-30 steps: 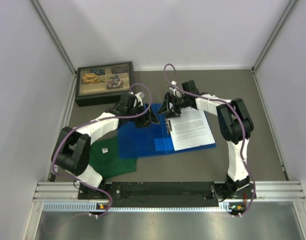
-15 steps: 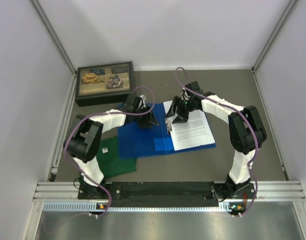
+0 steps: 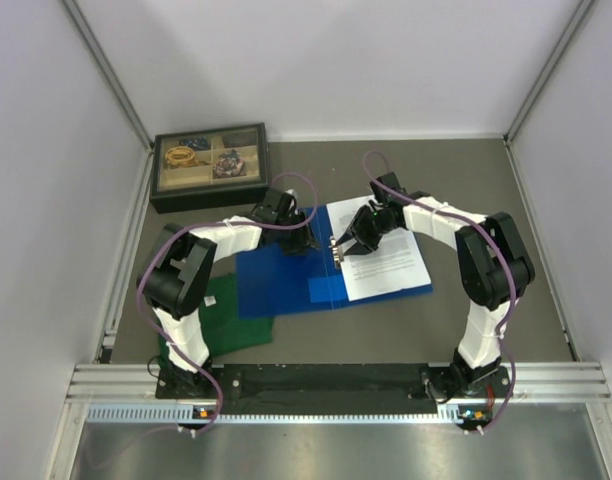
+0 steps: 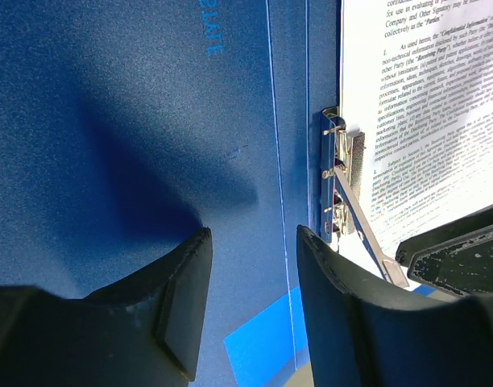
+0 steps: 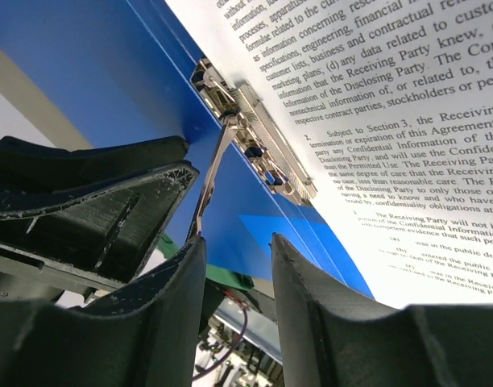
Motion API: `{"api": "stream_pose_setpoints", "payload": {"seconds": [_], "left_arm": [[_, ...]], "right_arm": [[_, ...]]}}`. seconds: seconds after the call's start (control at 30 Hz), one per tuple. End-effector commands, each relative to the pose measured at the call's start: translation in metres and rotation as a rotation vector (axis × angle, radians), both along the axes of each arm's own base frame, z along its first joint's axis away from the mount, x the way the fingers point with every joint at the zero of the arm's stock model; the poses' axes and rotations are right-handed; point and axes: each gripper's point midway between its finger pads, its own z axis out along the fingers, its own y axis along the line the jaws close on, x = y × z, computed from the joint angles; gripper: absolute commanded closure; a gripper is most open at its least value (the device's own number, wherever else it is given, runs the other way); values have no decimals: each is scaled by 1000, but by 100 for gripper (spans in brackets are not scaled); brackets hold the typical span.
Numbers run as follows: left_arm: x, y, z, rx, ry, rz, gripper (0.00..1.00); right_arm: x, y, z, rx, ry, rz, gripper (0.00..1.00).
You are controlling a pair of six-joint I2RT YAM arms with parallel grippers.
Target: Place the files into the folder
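Observation:
The blue folder (image 3: 281, 280) lies open and flat on the table. The white printed files (image 3: 384, 255) lie on its right half, by the metal clip (image 3: 336, 248) at the spine. My left gripper (image 3: 304, 238) is open and empty, low over the left cover (image 4: 150, 121). My right gripper (image 3: 346, 243) is open at the clip. In the right wrist view the clip's lever (image 5: 208, 181) stands up, its tip touching my left finger (image 5: 170, 282). The files (image 5: 391, 121) lie beside the clip (image 5: 258, 137). In the left wrist view the clip (image 4: 340, 189) and files (image 4: 424, 105) show at right.
A green folded shirt (image 3: 221, 312) lies partly under the folder's left front corner. A dark box with compartments (image 3: 208, 165) stands at the back left. Both grippers sit close together at the spine; the right gripper's black body (image 4: 464, 250) shows in the left wrist view.
My right gripper has moved toward the front, from the folder's far edge onto the clip at the spine. My left gripper has come down.

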Motion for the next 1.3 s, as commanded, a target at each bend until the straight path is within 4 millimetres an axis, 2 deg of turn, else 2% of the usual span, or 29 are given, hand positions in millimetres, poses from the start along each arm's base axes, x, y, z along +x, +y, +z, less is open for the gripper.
{"api": "stream_pose_setpoints", "payload": {"seconds": [0.0, 0.17, 0.5, 0.73, 1.0, 1.07, 1.2, 1.23, 1.27], "left_arm": [[4, 3, 2, 36, -24, 4, 49], [4, -3, 7, 32, -32, -4, 49], [3, -7, 6, 41, -32, -17, 49], [2, -7, 6, 49, -35, -23, 50], [2, -8, 7, 45, -35, -30, 50], [1, -9, 8, 46, -36, -34, 50], [-1, -14, 11, 86, -49, -77, 49], [3, -19, 17, 90, -67, -85, 48], [2, -20, 13, 99, -59, -95, 47]], "right_arm": [[9, 10, 30, 65, -66, -33, 60], [7, 19, 35, 83, -65, -38, 59], [1, 33, 38, 109, -46, -35, 63], [-2, 32, 39, 108, -46, -36, 76], [-2, 33, 35, 109, -37, -38, 82], [-1, 32, 34, 107, -35, -42, 86], [-2, 32, 31, 101, -30, -39, 100], [-4, 31, 30, 98, -28, -37, 100], [-4, 31, 29, 96, -27, -38, 100]]}}
